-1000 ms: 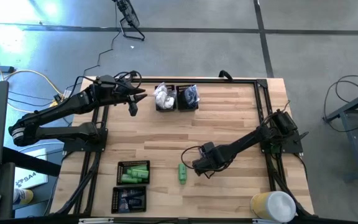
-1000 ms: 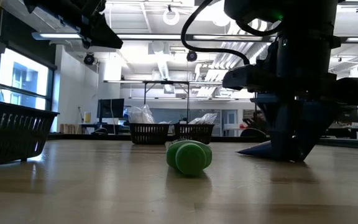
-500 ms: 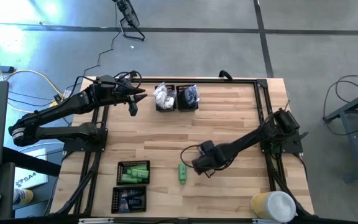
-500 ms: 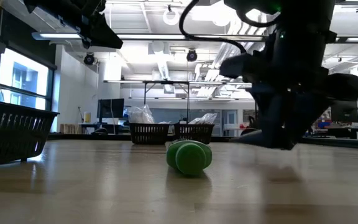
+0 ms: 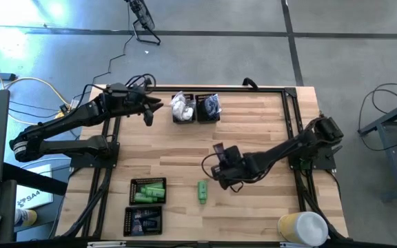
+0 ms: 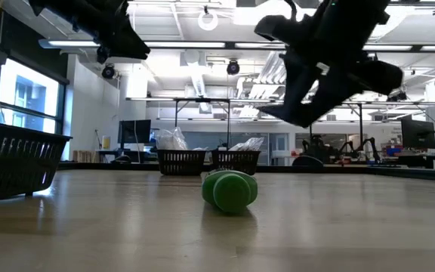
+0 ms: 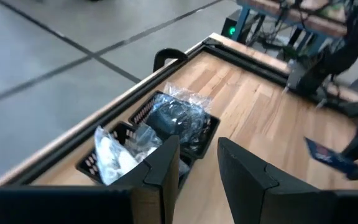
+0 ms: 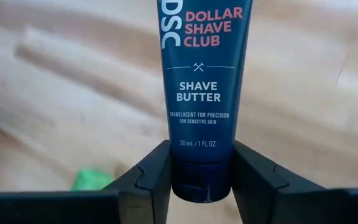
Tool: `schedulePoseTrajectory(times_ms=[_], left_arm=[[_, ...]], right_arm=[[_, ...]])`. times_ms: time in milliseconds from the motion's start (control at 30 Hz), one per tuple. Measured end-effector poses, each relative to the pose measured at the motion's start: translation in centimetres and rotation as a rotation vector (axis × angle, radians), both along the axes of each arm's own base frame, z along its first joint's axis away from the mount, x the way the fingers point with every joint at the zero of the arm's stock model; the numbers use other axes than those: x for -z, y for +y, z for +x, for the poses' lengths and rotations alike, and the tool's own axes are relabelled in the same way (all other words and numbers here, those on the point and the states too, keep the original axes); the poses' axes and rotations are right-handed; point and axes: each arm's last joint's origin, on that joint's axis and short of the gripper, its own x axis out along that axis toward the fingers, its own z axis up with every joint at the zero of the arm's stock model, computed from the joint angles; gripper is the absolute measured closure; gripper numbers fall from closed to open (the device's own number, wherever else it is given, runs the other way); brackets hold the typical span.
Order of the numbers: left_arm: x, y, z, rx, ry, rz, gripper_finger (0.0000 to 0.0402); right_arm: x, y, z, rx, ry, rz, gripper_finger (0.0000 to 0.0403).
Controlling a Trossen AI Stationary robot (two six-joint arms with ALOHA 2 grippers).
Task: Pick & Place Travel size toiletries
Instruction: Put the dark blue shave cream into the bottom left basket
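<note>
Right gripper holds navy tube; near tray holds green tubes.

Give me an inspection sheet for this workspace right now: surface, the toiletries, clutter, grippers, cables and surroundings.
Surface: wooden table, black frame along its edges.
Job's things: navy tube held by the right gripper; green tube lying loose on the table; green tubes in one tray, navy tubes in the tray below it; white packets and bagged dark pieces in two trays at the far edge.
Clutter: yellow-and-white roll at the near right corner.
Grippers: right shut on the navy tube, above the table; left gripper open, empty, near the far trays.
Cables: cables on the floor, left.
Surroundings: grey floor, workshop behind.
</note>
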Motion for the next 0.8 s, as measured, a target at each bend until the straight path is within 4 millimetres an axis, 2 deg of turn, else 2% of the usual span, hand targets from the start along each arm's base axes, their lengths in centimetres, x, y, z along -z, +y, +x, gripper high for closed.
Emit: schedulePoseTrajectory(times_ms=[500, 800], left_arm=[[0.7, 0.4, 0.9, -0.058, -0.070, -0.233, 0.0294], [2.0, 1.1, 3.8, 0.190, -0.088, -0.387, 0.0294]], right_arm=[[-1.6, -3.2, 2.6, -0.021, -0.153, -0.412, 0.0280], [-2.8, -4.8, 4.4, -0.118, -0.183, -0.564, 0.0278]])
